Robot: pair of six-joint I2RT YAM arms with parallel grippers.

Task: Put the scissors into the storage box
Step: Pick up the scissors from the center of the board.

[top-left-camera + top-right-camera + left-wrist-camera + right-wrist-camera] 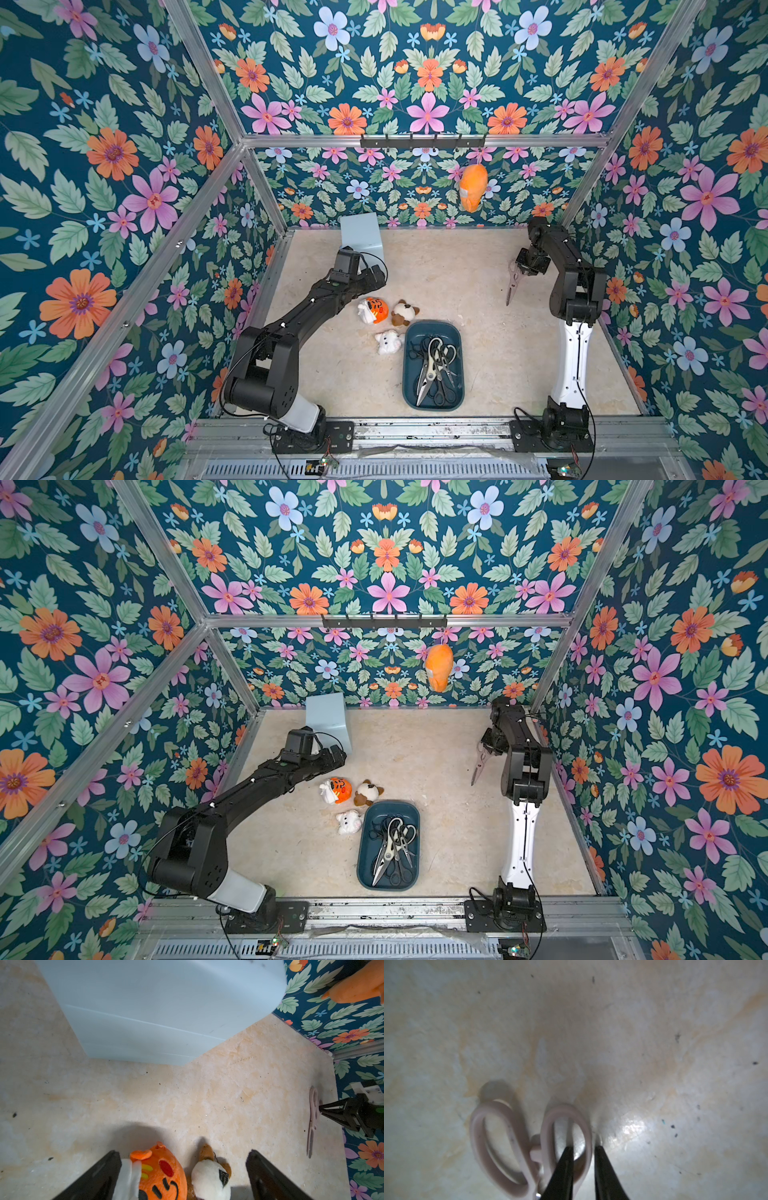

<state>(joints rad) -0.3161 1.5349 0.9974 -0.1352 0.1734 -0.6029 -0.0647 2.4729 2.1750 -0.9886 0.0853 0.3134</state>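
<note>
R gripper (584,1147) pinching pink scissors (476,1132) by one handle loop: light, stiff, slick, so I expect blade swing.

A lab robot cell: floral-print panels (415,83) on aluminium framing (291,140) enclose a marbled tabletop (478,332), with a left arm (291,324) and right arm (575,353) bolted along its front edge.
</note>
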